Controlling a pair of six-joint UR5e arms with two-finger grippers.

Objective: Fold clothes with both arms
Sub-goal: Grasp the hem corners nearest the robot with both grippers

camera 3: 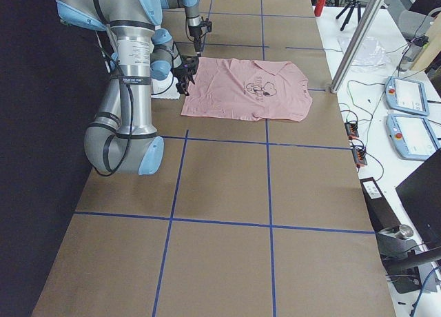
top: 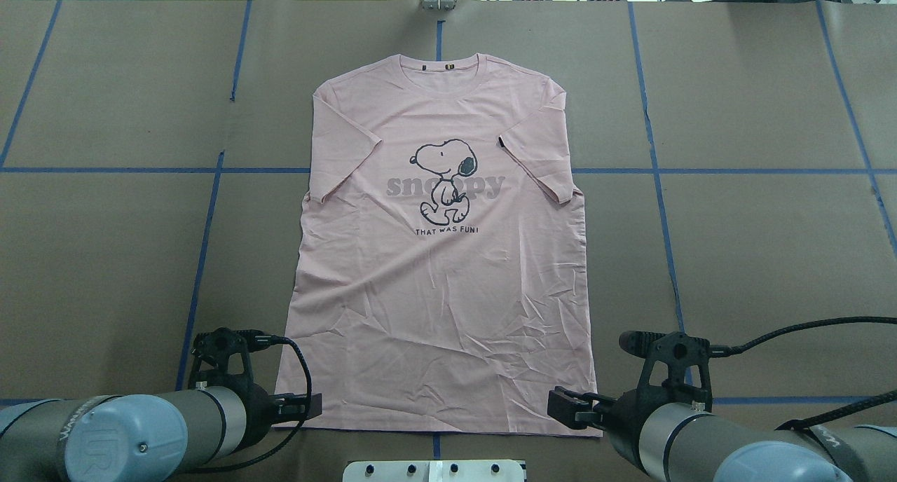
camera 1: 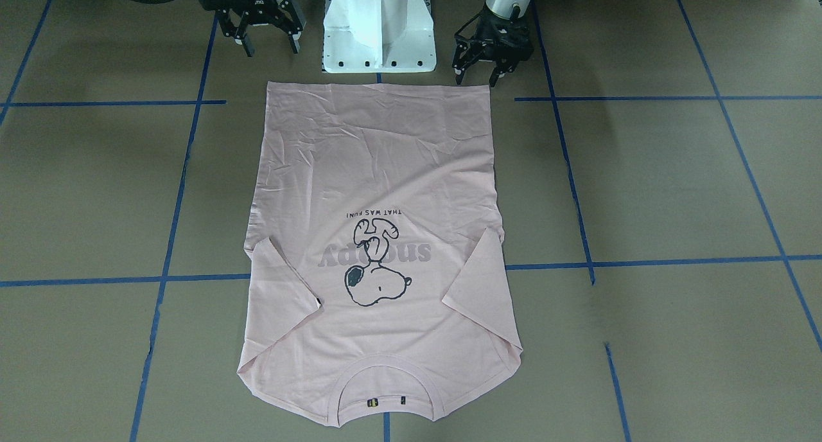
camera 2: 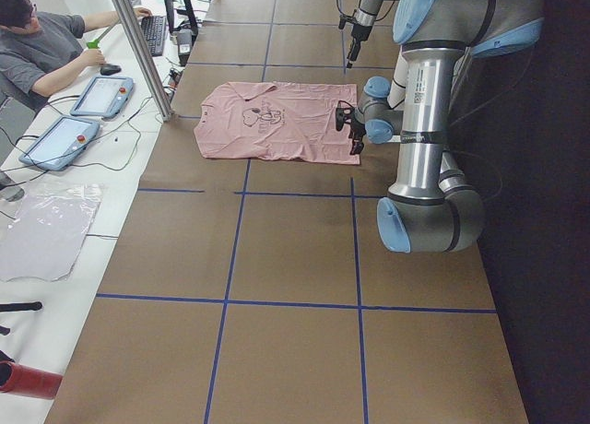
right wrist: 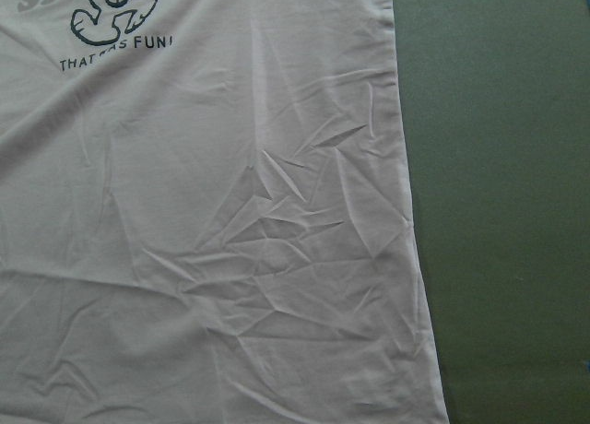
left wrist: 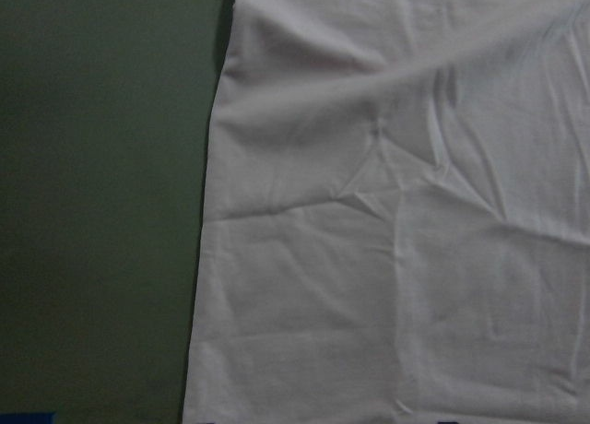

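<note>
The pale pink T-shirt (camera 1: 385, 172) lies flat and front up on the brown table, collar (top: 441, 76) away from the robot and both sleeves folded in over the chest. My left gripper (camera 1: 478, 77) hovers open just behind the hem corner on its side, nothing between its fingers. My right gripper (camera 1: 271, 45) hangs open and empty near the other hem corner, a little farther back and apart from the cloth. From overhead the left gripper (top: 298, 405) and right gripper (top: 564, 406) flank the hem. The wrist views show only the shirt's side edges (left wrist: 207, 258) (right wrist: 406, 212), no fingers.
The white pedestal base (camera 1: 379, 31) stands between the two grippers, just behind the hem. Blue tape lines (camera 1: 173, 191) cross the brown table. In the exterior left view a person (camera 2: 37, 46) sits at a side desk with tablets (camera 2: 101, 94), beyond a metal pole (camera 2: 138, 46).
</note>
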